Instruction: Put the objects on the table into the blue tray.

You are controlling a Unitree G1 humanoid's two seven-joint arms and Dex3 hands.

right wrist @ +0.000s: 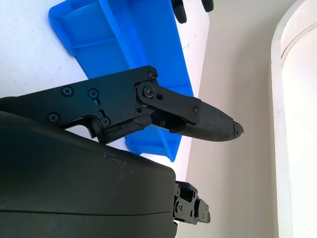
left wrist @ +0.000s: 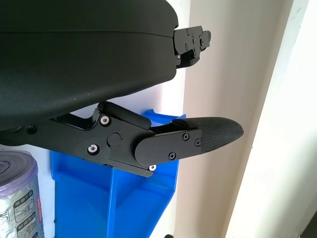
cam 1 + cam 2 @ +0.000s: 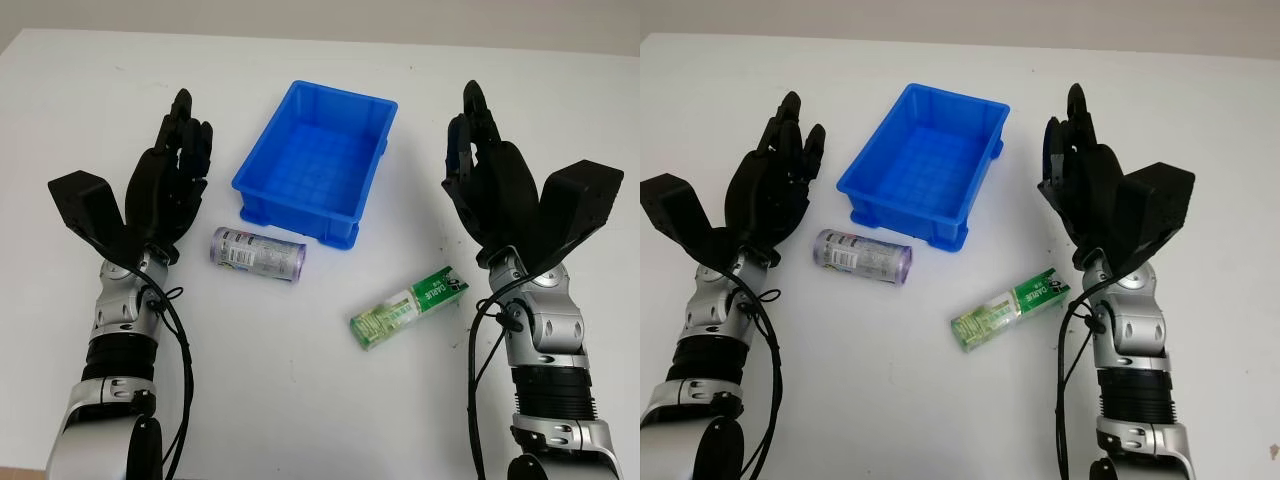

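The left hand (image 3: 172,180) is open and holds nothing, raised beside the blue plastic tray (image 3: 316,160); the right hand (image 3: 490,180) mirrors it on the far side, also open. Nothing is picked yet (the tray sits bare). On the white worktop (image 3: 300,400) lie a silvery-purple can (image 3: 257,254) and a green-and-white carton (image 3: 410,305); next, I'd guess, a reach down onto either.

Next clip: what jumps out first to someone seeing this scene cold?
The blue tray stands out, holding nothing, at the middle of the white table. Two black hands flank it, both open and raised: the left hand on one side, the right hand on the other. Nearer the robot lie a purple-grey can on its side and a green carton, both still outside the tray.
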